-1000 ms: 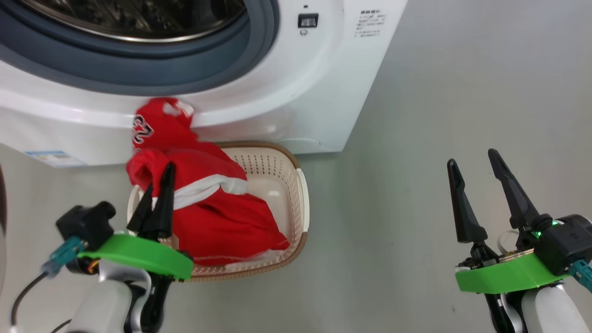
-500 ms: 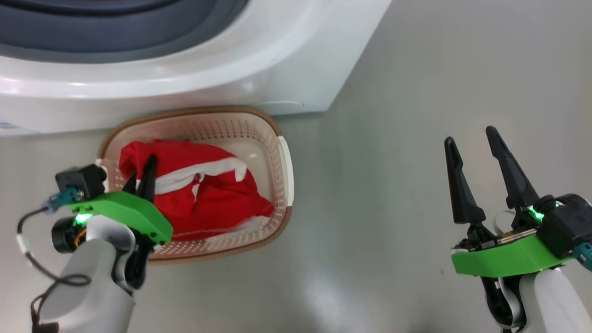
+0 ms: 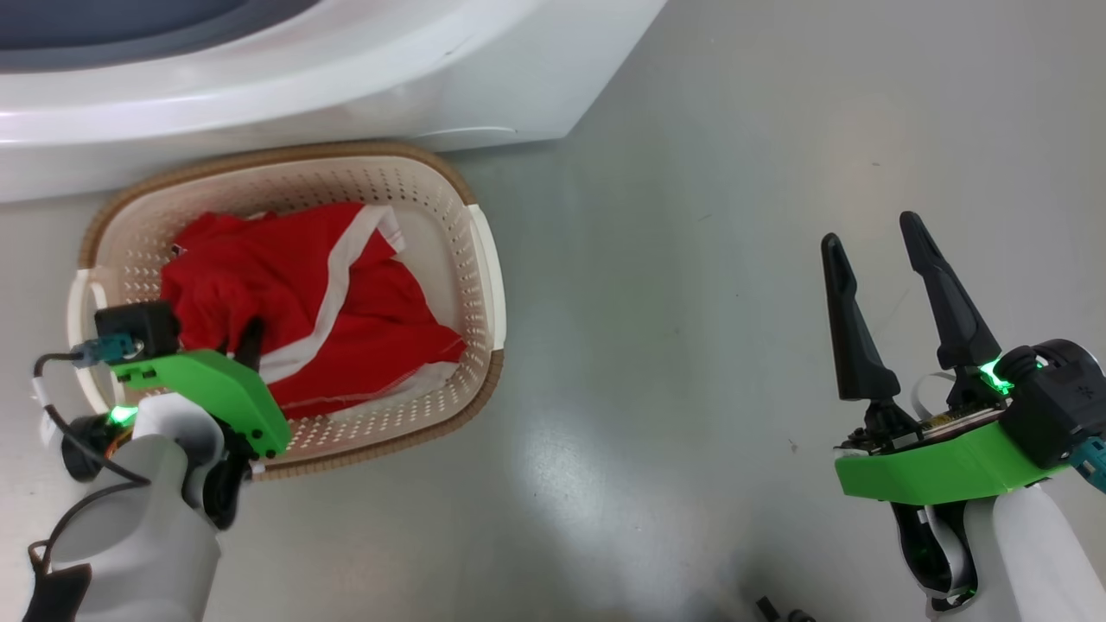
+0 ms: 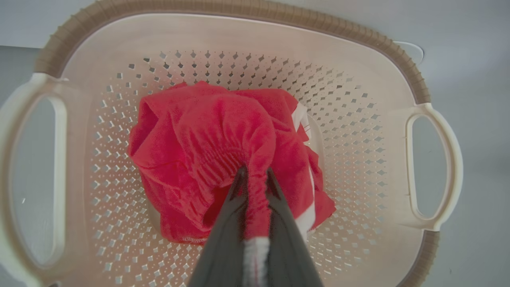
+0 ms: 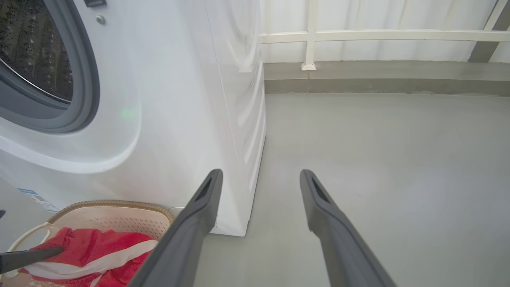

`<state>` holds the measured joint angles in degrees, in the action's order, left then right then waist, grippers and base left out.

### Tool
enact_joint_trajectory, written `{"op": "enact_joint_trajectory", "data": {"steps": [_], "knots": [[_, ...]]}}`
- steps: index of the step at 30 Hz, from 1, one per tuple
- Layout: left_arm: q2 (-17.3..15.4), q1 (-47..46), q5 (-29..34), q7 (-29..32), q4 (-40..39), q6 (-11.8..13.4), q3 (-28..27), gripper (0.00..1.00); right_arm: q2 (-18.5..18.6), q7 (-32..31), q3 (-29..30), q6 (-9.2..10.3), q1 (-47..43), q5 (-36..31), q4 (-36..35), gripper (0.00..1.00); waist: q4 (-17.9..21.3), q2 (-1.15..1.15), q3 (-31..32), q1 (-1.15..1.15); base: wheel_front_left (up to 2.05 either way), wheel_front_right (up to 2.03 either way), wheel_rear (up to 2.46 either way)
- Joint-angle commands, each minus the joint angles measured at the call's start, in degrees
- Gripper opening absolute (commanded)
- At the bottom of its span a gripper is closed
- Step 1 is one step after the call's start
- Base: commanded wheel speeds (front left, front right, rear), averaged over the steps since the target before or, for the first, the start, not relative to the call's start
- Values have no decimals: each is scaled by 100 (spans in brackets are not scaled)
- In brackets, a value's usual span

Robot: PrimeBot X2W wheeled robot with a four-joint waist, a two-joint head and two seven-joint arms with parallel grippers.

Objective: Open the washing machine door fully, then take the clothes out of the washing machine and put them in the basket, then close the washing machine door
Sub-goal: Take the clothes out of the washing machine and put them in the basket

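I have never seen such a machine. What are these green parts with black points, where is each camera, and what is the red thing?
It is a two-armed robot. One picture looks down from its head; the other two look forward from each wrist. The left fingers are shut on the bright red clothes with white bands, inside the cream perforated plastic basket, which stands on the grey floor before the big white washing machine. The right fingers stand open and empty.

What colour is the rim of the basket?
The basket rim is brown, ribbed; clearest in left wrist view.
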<state>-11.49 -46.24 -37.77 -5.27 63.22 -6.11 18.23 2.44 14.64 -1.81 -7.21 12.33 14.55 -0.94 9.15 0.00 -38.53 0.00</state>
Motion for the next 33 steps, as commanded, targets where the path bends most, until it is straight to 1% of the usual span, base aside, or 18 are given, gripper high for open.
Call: {"op": "enact_joint_trajectory", "data": {"steps": [1, 2, 3, 4, 5, 6, 7, 8, 9, 15, 21, 27, 33], "knots": [[-192, -1, 9, 28, 36, -25, -101, 20, 43, 36, -137, -28, 27, 43, -122, 100, 60, 0, -73, 0, 0, 0, 0], [-189, -39, 15, 34, 108, -33, -80, 31, 43, 36, -145, -28, 33, 45, -119, 100, 60, 0, -85, 0, 0, 0, 0], [-189, -74, 30, 16, 168, -41, -55, 34, 43, 36, -153, -28, 40, 47, -115, 100, 61, 0, -94, 0, 0, 0, 0], [-188, -106, 45, -1, 228, -46, -31, 42, 43, 36, -162, -28, 46, 47, -110, 100, 61, 0, -100, 0, 0, 0, 0], [-185, -137, 51, -22, 281, -51, -14, 42, 43, 36, -169, -28, 53, 48, -108, 100, 61, 0, -109, 0, 0, 0, 0], [-178, -164, 53, -47, 330, -57, -1, 73, 43, 36, -171, -28, 60, 48, -106, 100, 59, 0, -115, 0, 0, 0, 0], [-171, -185, 56, -75, 378, -63, 14, 91, 43, 36, -170, -28, 65, 48, -101, 100, 55, 0, -112, 0, 0, 0, 0], [-161, -198, 58, -101, 423, -69, 30, 98, 43, 36, -167, -28, 67, 46, -92, 100, 47, 0, -104, 0, 0, 0, 0], [-152, -210, 63, -131, 464, -74, 47, 100, 43, 36, -161, -28, 68, 42, -80, 100, 37, 0, -93, 0, 0, 0, 0], [-45, -187, 44, -510, 552, -98, 94, 100, 43, 36, -92, -28, 50, -16, 33, 100, -66, 0, 123, 0, 0, 0, 0], [89, 20, -129, -857, 316, -122, -9, 100, 43, 36, 6, -28, 32, -76, 191, 100, -247, 0, 476, 0, 0, 0, 0], [112, 397, -96, -965, -365, -133, -7, 100, 43, 36, 134, -28, -20, -150, 377, 100, -463, 0, 957, 0, 0, 0, 0], [2, 1025, 192, -971, -1650, -110, -280, 100, 43, 36, 283, -28, -146, -217, 546, 100, -639, 0, 1484, 0, 0, 0, 0]]}}
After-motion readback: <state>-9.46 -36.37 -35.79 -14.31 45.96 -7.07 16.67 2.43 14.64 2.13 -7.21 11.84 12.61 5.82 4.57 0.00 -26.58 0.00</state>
